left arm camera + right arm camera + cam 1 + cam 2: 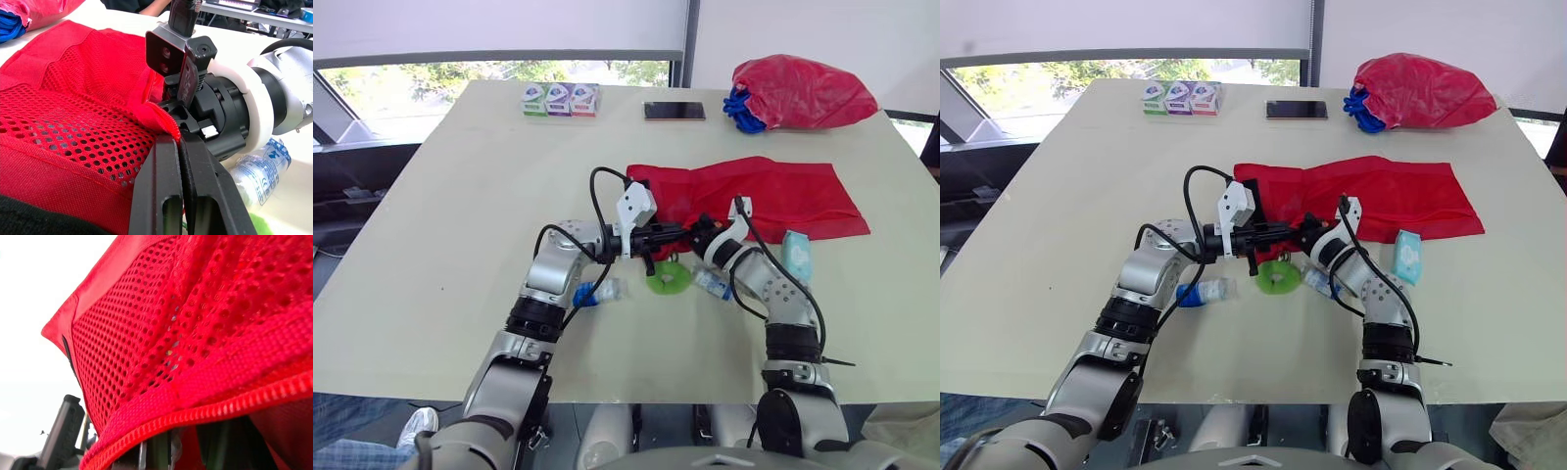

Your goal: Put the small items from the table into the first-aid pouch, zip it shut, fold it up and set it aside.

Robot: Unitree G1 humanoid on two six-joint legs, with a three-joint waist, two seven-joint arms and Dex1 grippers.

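Packing stage, by the look of it: holding open the mouth of the first-aid pouch (773, 196), spread flat from bench (460, 196) centre toward 3 o'clock. Pinching the zipper edge at the pouch's 9 o'clock end with the left gripper (179, 141), jaws fully closed on it. Right gripper (703, 233) tucked at the mesh opposite; open or closed, cannot tell. Not yet packed, around 6 o'clock of that mouth: green ring (668, 279), blue-capped bottle (597, 292), clear bottle (712, 282); teal packet (796, 255) toward 4 o'clock. Next, probably: keep the edge lifted, fetch the ring, slide it in.
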